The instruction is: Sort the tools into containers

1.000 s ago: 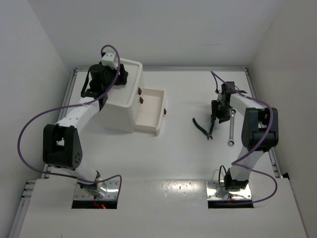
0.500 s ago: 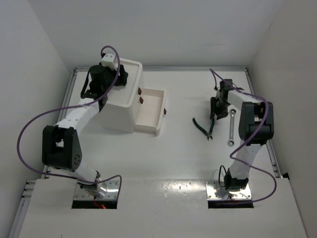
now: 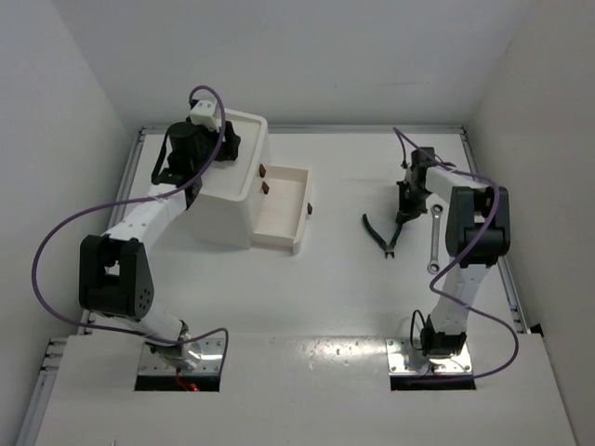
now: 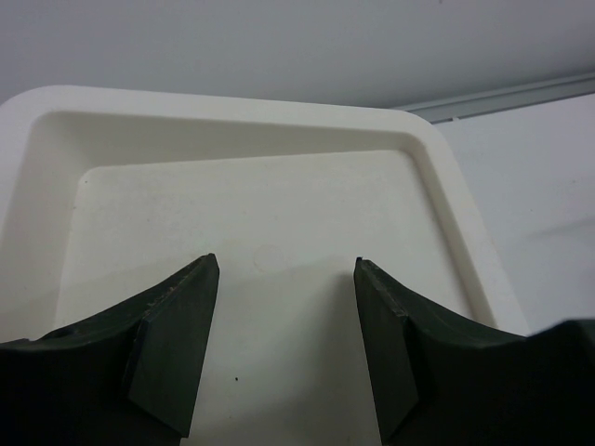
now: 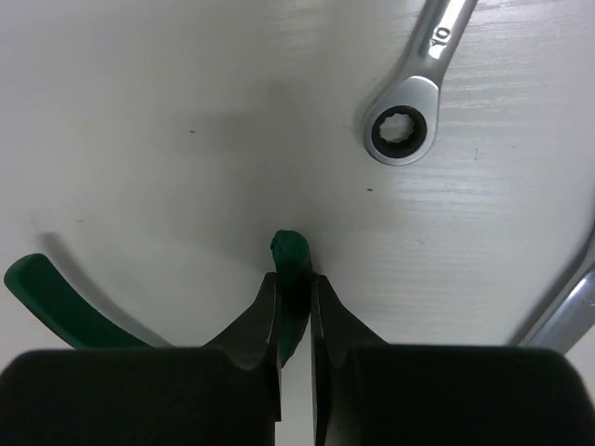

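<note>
Inside the right tool (image 5: 294,286), one green pliers (image 5: 290,249) handle sits pinched.

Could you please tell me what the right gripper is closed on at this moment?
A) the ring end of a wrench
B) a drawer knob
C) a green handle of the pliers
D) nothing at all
C: in the right wrist view the right gripper is shut on one green handle of the pliers, while the wrench lies free on the table beside it.
</note>
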`<state>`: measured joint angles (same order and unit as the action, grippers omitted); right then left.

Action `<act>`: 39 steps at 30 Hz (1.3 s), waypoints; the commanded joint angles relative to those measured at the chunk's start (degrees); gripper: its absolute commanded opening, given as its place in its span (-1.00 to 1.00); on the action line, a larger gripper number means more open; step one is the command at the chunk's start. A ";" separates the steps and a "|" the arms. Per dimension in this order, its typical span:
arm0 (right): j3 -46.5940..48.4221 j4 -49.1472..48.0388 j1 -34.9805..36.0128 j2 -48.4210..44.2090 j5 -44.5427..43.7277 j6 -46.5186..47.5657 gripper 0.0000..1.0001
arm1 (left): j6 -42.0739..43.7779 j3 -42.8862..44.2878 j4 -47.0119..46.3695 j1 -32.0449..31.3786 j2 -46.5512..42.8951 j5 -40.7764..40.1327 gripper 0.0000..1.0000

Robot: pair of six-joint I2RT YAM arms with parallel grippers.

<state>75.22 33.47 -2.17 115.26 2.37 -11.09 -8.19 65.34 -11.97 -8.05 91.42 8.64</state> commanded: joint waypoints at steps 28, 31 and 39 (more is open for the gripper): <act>39.20 15.57 24.66 6.99 -7.29 -49.10 -1.00 | -5.26 -9.97 39.65 -0.82 8.52 1.11 0.34; 42.01 15.57 26.77 9.97 -7.29 -50.60 -1.00 | -4.73 -10.49 39.65 -0.82 8.51 1.11 0.34; 43.88 16.62 30.73 13.76 -7.90 -52.98 -1.00 | -4.73 -11.02 39.65 -0.82 7.99 1.11 0.34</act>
<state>116.73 50.06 27.22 129.38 -5.43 -60.90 -8.16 65.10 -12.12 -8.08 91.31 8.64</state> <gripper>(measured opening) 0.102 0.664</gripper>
